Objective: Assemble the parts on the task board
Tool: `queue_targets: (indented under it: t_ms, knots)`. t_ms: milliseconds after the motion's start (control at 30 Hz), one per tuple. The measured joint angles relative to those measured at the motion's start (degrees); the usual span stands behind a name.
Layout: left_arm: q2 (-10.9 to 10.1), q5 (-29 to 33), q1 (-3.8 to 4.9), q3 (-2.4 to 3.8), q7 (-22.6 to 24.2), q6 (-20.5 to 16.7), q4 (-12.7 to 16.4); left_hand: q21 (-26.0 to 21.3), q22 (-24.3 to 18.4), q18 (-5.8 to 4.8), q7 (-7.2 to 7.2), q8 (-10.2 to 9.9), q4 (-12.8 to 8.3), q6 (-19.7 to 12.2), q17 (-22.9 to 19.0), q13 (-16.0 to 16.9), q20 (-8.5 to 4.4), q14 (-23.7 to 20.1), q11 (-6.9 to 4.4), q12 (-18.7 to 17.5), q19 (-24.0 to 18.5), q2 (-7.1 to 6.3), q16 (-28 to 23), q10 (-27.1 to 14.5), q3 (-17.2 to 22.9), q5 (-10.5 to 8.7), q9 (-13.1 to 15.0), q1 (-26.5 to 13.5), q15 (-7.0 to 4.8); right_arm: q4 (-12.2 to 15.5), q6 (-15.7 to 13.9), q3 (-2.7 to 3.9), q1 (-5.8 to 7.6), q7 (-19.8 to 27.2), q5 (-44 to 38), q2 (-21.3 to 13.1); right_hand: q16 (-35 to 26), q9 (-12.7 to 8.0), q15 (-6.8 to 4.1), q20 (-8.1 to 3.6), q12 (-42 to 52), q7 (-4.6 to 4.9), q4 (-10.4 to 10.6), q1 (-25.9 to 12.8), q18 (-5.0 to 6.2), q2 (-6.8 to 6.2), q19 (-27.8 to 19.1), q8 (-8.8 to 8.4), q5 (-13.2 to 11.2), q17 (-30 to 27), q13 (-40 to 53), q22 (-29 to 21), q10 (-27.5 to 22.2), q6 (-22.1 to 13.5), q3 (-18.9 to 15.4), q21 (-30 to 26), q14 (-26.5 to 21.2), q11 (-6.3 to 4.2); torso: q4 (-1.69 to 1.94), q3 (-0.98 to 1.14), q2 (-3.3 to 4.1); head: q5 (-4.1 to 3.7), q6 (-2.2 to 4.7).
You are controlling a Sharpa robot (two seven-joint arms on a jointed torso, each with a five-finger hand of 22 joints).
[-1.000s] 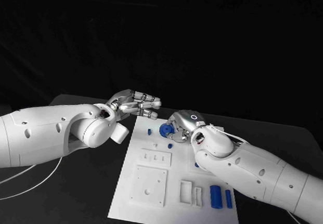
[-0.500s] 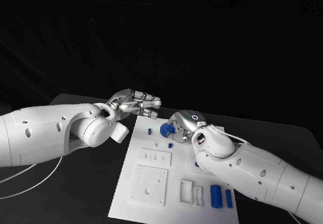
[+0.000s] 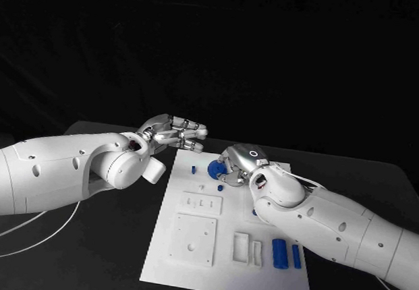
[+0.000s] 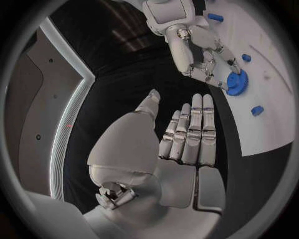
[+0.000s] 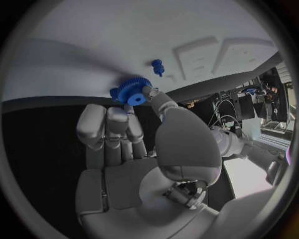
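Black worktop (image 3: 94, 258) and a dark background surround the white task board (image 3: 230, 255). From the head view, the right hand (image 3: 236, 162) holds a blue gear (image 3: 216, 168) near the far end of the board, while the left hand (image 3: 176, 134) hovers beside the far left corner, its fingers apart and holding nothing. Two blue bars (image 3: 287, 254) lie loose near the front edge, so I judge that most of the assembly is not yet done.

From the left wrist view, the left hand (image 4: 181, 144) is wide and free; the gear (image 4: 237, 82) is pinched by the right hand (image 4: 202, 57) just over the board.

From the right wrist view, the fingertips (image 5: 151, 93) pinch the gear (image 5: 133, 91); a small blue peg (image 5: 157, 66) stands near it.
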Motion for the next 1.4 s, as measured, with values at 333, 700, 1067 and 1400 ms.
queue_targets:
  t_ms: [333, 700, 1067, 1400]
  knots:
    - [-0.02, 0.00, 0.00, 0.00, -0.01, 0.03, -0.12, 0.00, 0.01, 0.00, 0.00, 0.00, 0.00, 0.00, 0.00, 0.00, 0.00, 0.00, 0.00, 0.00, 0.00, 0.00, 0.00, 0.00, 0.00, 0.00, 0.00, 0.00, 0.00, 0.13, 0.15, 0.02, 0.01, -0.41, -0.15, -0.04, 0.00, 0.00, 0.00, 0.00, 0.00, -0.09, 0.22, -0.01, -0.24, -0.01, 0.00, -0.22, -0.01, -0.01, 0.00, 0.00, 0.00, 0.21, -0.22, 0.00, 0.00, 0.00, 0.04, -0.03, -0.01, -0.03, 0.02]
    - [-0.01, 0.00, 0.00, 0.00, -0.01, 0.07, -0.16, 0.00, 0.01, 0.00, 0.00, 0.00, 0.00, 0.00, 0.00, 0.00, 0.00, 0.00, 0.00, 0.00, 0.00, 0.00, 0.00, 0.00, 0.00, 0.00, 0.00, 0.00, 0.00, -0.61, 0.36, 0.04, -0.02, -0.63, -0.25, 0.25, 0.00, 0.00, 0.01, 0.00, 0.00, -0.04, 1.04, -0.31, -0.26, -0.31, 0.00, 0.06, -0.48, 0.02, -0.10, 0.00, -0.13, 0.45, -0.23, 0.00, 0.00, 0.13, 0.01, -0.02, 0.01, -0.07, -0.01]
    - [0.01, 0.00, 0.00, 0.00, -0.04, 0.07, -0.18, 0.00, 0.01, 0.01, 0.22, 0.00, 0.00, -0.21, 0.00, 0.00, 0.00, 0.00, -0.20, 0.00, 0.00, 0.00, 0.00, -0.19, 0.00, -0.22, 0.00, 0.00, 0.00, -1.64, 1.64, 0.02, -0.04, -0.54, 1.03, 0.93, 0.00, -0.42, 0.28, 0.41, -0.38, 0.95, 8.95, -4.93, -0.27, -1.54, 0.01, 0.35, -5.27, 0.17, -0.58, 0.00, -0.63, -4.46, -2.90, -0.23, 0.11, 0.61, 0.01, -0.05, 0.01, -0.21, 0.03]
    - [0.05, 0.00, 0.00, -0.01, -0.06, 0.07, -0.19, 0.00, 0.02, 0.00, 0.42, 0.00, 0.13, -0.41, 0.00, 0.00, 0.00, 0.00, -0.20, 0.00, 0.00, 0.00, 0.00, -0.19, 0.13, -0.22, 0.00, 0.00, 0.00, -2.18, 3.01, 0.10, 0.09, -0.39, 2.54, 1.37, 0.01, -0.48, 0.28, 0.40, -0.38, 1.01, 11.84, -5.22, -0.27, -1.86, 0.01, 0.34, -5.76, 0.17, -0.75, 0.00, -0.63, -4.53, -4.24, -0.23, 0.11, 0.61, 0.04, -0.06, 0.01, -0.31, -0.01]
